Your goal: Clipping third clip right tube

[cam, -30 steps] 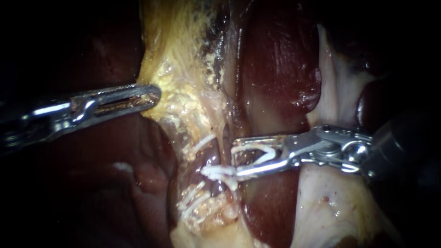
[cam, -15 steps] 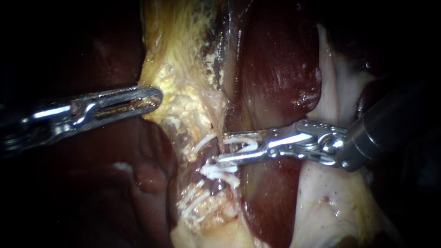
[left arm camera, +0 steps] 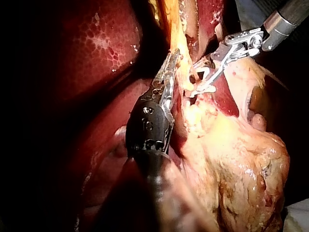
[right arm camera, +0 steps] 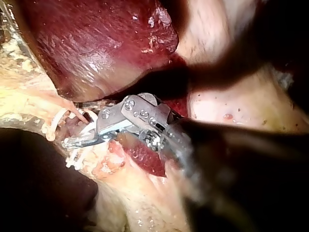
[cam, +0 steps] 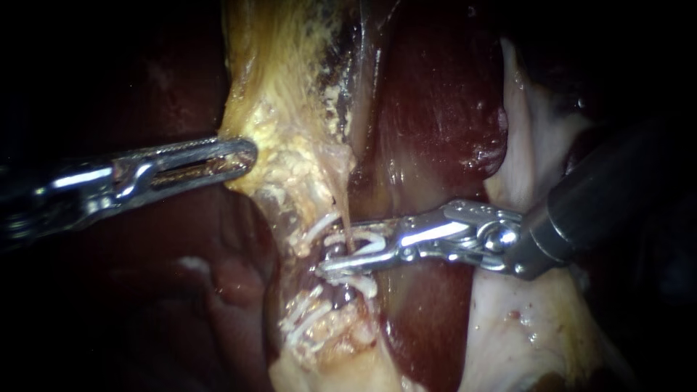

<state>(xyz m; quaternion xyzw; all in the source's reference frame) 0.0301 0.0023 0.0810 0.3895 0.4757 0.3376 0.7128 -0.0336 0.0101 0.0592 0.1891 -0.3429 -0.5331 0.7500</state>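
A thin pale tube (cam: 348, 218) runs down from the yellow fatty tissue (cam: 283, 94). My right instrument (cam: 341, 252) reaches in from the right. Its jaws carry a white clip (cam: 363, 241) and stand on either side of the tube, with a narrow gap between them. Other white clips lie just above (cam: 319, 226) and below (cam: 305, 316). My left instrument (cam: 243, 154) is shut on the edge of the fatty tissue and holds it leftward. In the left wrist view its jaws (left arm camera: 170, 65) pinch that strand. The right wrist view shows my right instrument (right arm camera: 79, 137) at the clips.
Dark red liver (cam: 435, 109) lies behind the right instrument's jaws. Pale tissue (cam: 523, 327) lies under its shaft. More liver (left arm camera: 96, 43) lies beside the left instrument.
My right instrument has moved left, so its clip now straddles the tube, and its jaws stand closer together. The left instrument has held still.
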